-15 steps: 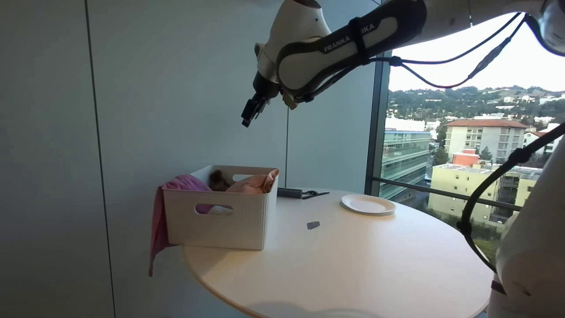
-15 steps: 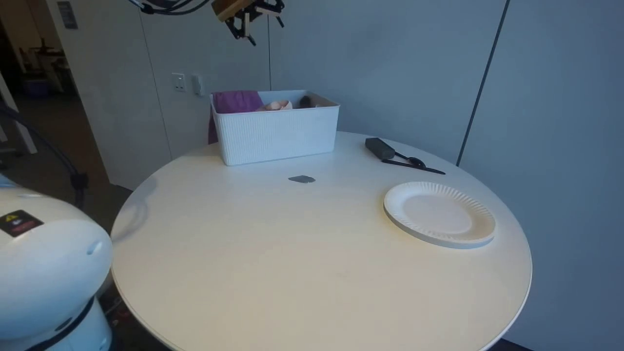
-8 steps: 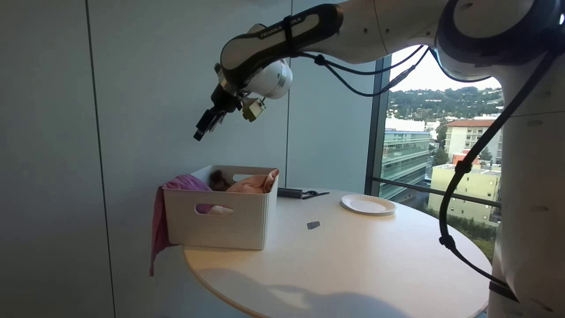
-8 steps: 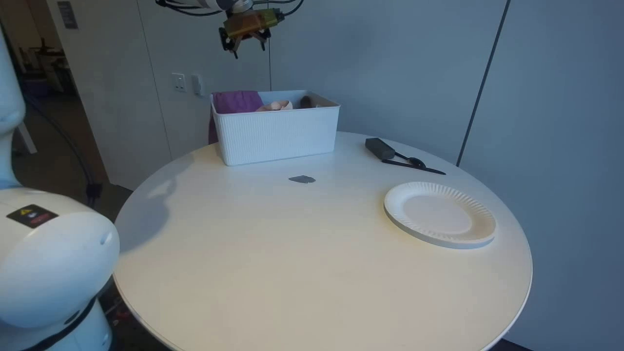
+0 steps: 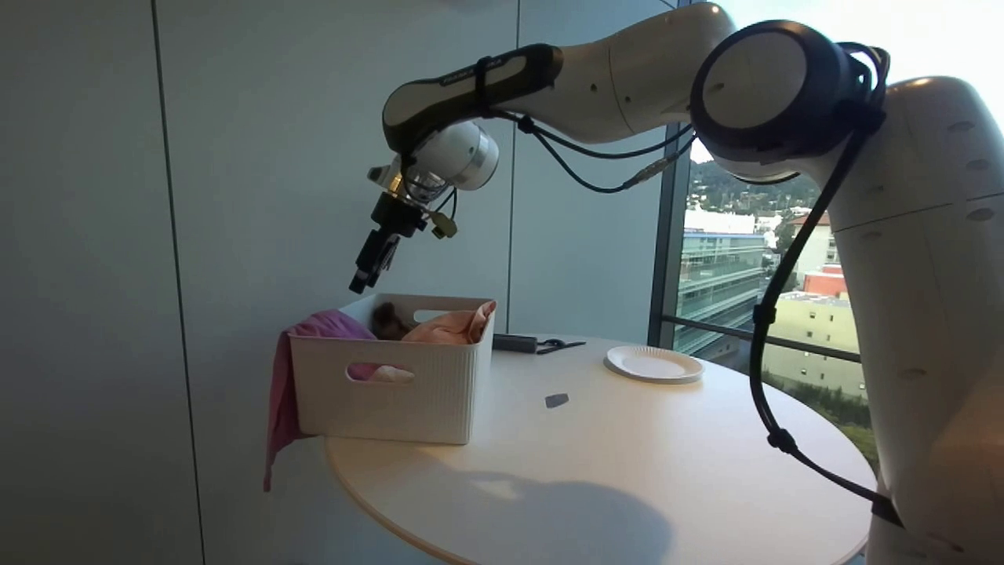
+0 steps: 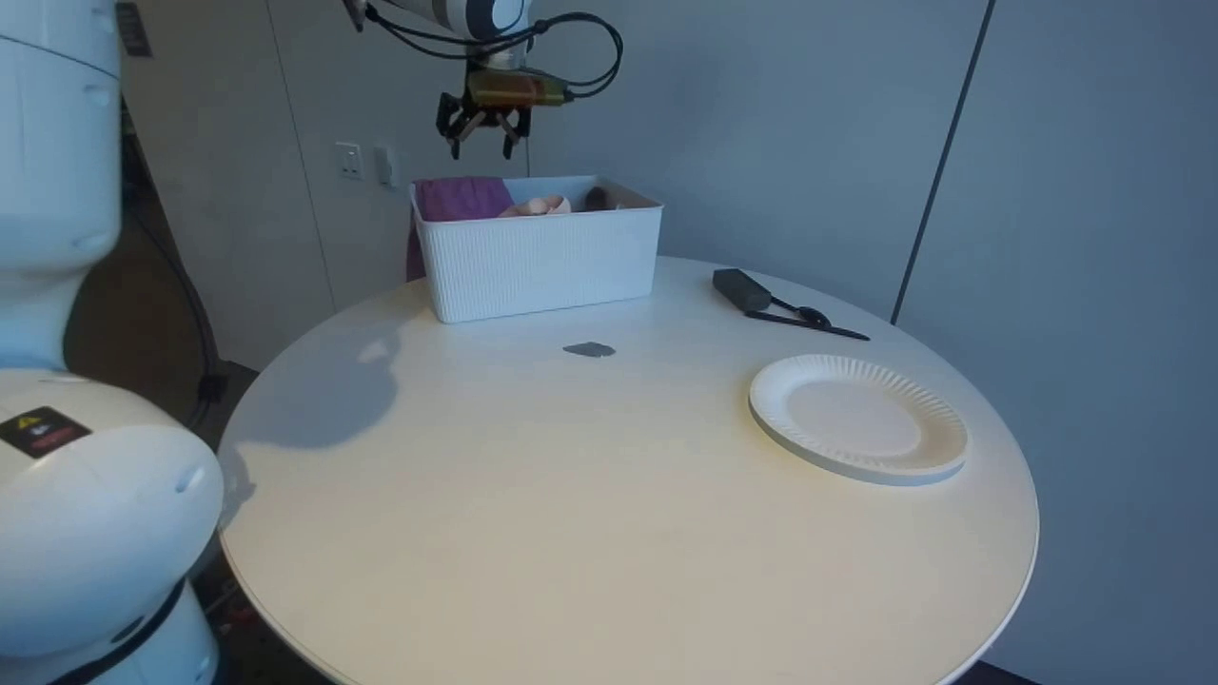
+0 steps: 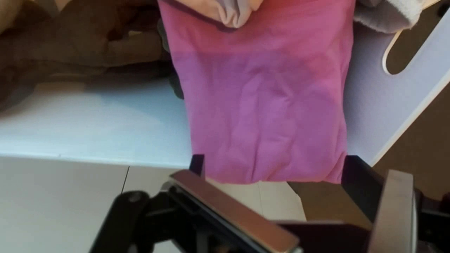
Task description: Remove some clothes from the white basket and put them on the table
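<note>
In an exterior view the arm (image 5: 651, 78) stands at the right, bent at the elbow and extending left, its wrist angled so that the gripper (image 5: 358, 282) points down and slightly left above the white basket (image 5: 423, 416), clear of it. A purple cloth (image 5: 329, 326) spills from the basket over its left wall and hangs below the level of the table (image 5: 667, 447); a peach cloth (image 5: 447, 328) bunches at the opposite wall, and a brown item (image 5: 387, 320) appears between them. In an exterior view the gripper hangs above the end with the purple cloth, its fingers (image 6: 455, 148) spread well apart, holding nothing. A grey scrap (image 6: 590, 350) lies in front of the basket; farther along are a dark block (image 6: 740, 288), black utensils (image 6: 815, 317) and white paper plates (image 6: 861, 419). In the wrist view the widely parted fingers frame the purple cloth where it crosses the rim, the peach cloth overlaps its upper part, and pale fabric (image 7: 393, 15) shows beside the basket's end wall.
</note>
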